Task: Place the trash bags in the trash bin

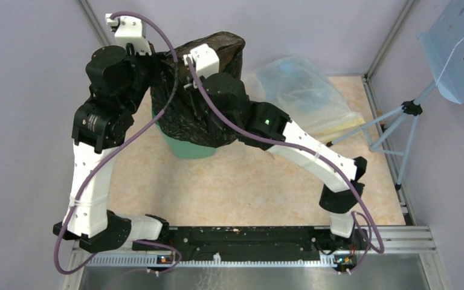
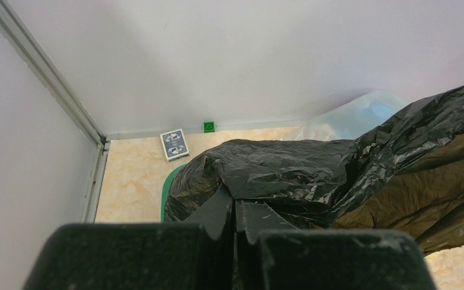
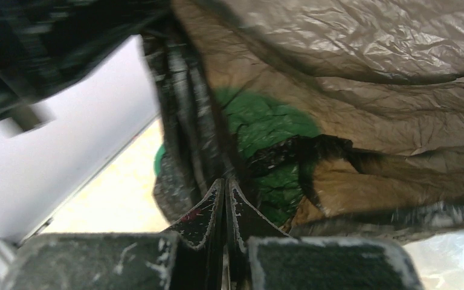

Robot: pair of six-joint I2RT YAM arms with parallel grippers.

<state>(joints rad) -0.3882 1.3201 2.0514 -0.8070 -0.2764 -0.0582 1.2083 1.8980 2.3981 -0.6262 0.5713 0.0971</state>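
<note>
The black trash bag [image 1: 208, 115] is draped over the mint-green trash bin [image 1: 187, 148] at the back of the table and bulges above it. Its film hides most of the rim; a green sliver [image 2: 168, 184] shows at the left. My left gripper [image 2: 234, 202] is shut on a fold of the bag at the bin's left side. My right gripper [image 3: 225, 181] is shut on nothing, at the bag's raised mouth. Through the thin brownish film [image 3: 362, 72] the green of the bin shows faintly.
A big clear-yellowish plastic bag [image 1: 302, 96] lies right of the bin. A deck of cards [image 2: 174, 145] and a small green block [image 2: 209, 126] sit by the back wall. A pale blue perforated stand on a tripod [image 1: 459, 54] is at the far right.
</note>
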